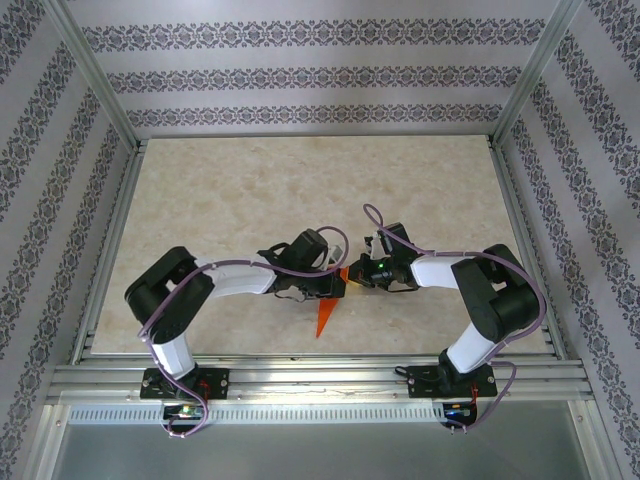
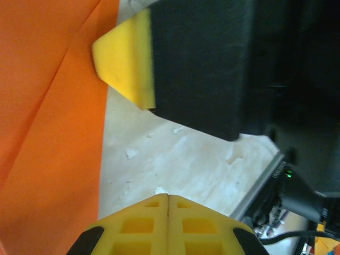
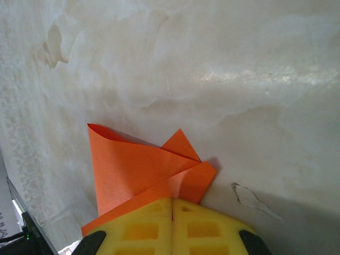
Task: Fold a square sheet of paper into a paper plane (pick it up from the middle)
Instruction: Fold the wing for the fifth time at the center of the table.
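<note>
Several folds are already in the orange paper (image 3: 143, 170): it shows layered flaps and a narrow point aimed at 7 o'clock, and it lies on the table (image 1: 300, 190) near the front edge. The left gripper (image 2: 168, 204), at the paper's 9 o'clock, is fully closed with nothing visibly between its tips. The right gripper (image 3: 171, 210), at 3 o'clock, is closed too, its tips over the paper's edge; whether it pinches or presses is unclear. Wing folds likely remain.
</note>
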### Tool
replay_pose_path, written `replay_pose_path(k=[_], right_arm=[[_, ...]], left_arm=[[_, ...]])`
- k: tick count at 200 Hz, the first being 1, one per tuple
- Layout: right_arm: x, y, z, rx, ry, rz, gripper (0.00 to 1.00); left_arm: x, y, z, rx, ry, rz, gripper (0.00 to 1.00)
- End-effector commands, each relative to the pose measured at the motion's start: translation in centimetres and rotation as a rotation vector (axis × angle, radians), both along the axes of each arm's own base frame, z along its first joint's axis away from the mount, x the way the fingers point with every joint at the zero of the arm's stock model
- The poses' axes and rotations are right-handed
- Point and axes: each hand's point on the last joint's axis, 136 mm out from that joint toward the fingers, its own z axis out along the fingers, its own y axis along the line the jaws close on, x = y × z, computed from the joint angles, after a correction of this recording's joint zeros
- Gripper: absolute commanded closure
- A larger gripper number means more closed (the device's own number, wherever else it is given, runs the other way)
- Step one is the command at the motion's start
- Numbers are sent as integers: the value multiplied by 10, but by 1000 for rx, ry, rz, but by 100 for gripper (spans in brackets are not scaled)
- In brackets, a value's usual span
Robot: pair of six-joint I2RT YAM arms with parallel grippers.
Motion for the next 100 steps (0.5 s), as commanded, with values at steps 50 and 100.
replay_pose_path(k=[50, 100], right_arm=[[-13, -15, -29, -86, 66, -26, 100], [-13, -17, -31, -92, 70, -29, 100]], left_arm=[[-39, 32, -46, 176, 83, -29, 96], [-61, 47, -51, 192, 103, -39, 94]])
